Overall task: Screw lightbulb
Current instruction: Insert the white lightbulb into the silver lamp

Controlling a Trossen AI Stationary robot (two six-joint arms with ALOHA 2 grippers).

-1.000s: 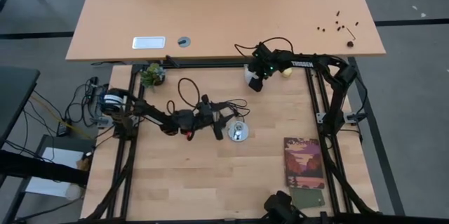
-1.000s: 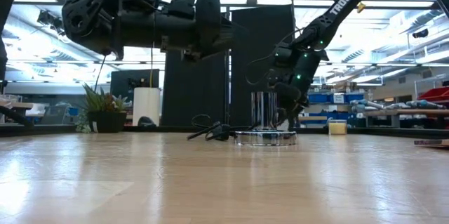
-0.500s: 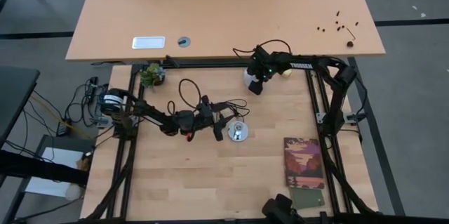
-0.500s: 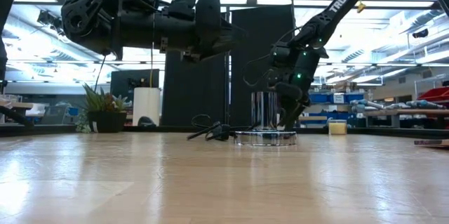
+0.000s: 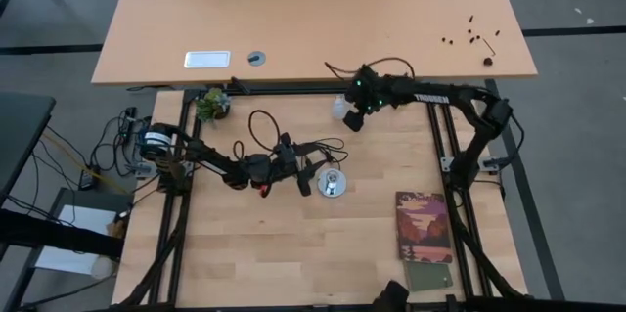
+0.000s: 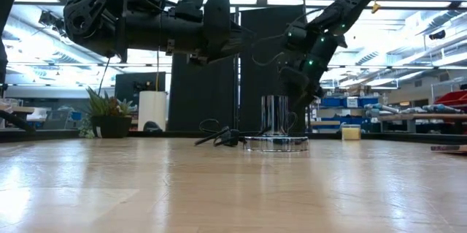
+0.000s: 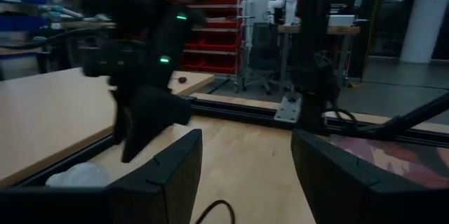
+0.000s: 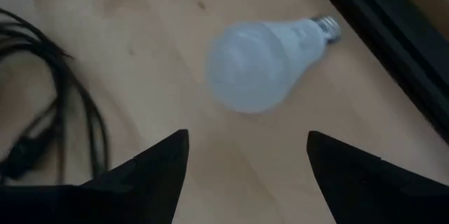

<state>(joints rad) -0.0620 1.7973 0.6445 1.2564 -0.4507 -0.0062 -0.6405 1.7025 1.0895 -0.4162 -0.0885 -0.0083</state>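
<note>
— How many lightbulbs?
— One lightbulb (image 8: 270, 61), lying on the table by the far rail; the right gripper (image 8: 242, 159) hangs above, fingers apart.
— The left gripper (image 7: 245, 157)?
— Apart, empty, beside one socket (image 5: 333, 185).

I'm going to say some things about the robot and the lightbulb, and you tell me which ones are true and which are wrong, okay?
1. The lightbulb lies on its side on the wooden table. True.
2. The right gripper is holding the lightbulb. False: its fingers are open and empty, with the bulb lying free ahead of them.
3. The lightbulb is already screwed into the silver socket. False: the socket sits mid-table with nothing in it, and the bulb lies near the table's far edge.
4. The left gripper is beside the silver socket. True.
5. A booklet lies on the table's right side. True.
</note>
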